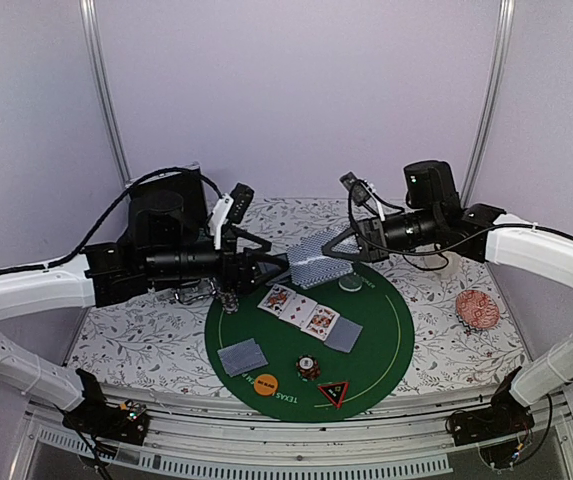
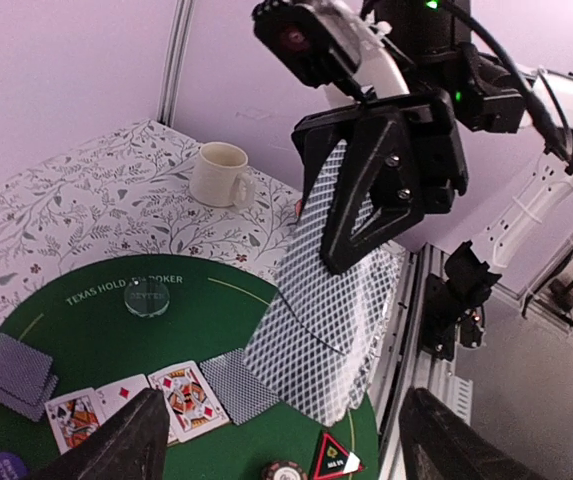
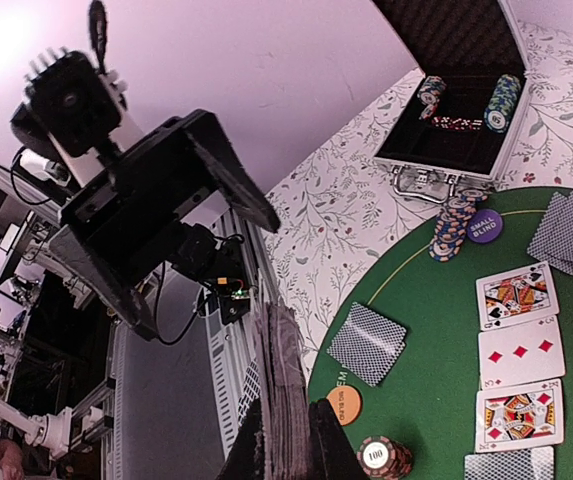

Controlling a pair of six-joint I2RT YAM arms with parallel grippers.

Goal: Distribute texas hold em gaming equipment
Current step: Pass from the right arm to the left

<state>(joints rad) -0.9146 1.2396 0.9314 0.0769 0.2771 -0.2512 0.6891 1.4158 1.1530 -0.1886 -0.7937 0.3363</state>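
Face-down cards (image 1: 243,356) sit as a pair at the left of the round green mat (image 1: 391,330). At its middle runs a row of face-up cards (image 1: 299,310). Along the near edge lie an orange disc (image 1: 265,382), a chip stack (image 1: 309,368) and a triangle marker (image 1: 333,392). The deal looks partly done, with further hands probably left to place. Above the mat's far side, the left gripper (image 2: 284,395) stands wide open just beside the fanned deck (image 1: 321,258), its grey-blue diamond backs showing. The right gripper (image 3: 291,445) clamps the deck tight.

Overhead plus two wrist close-ups, sharing mat (image 1: 386,325)
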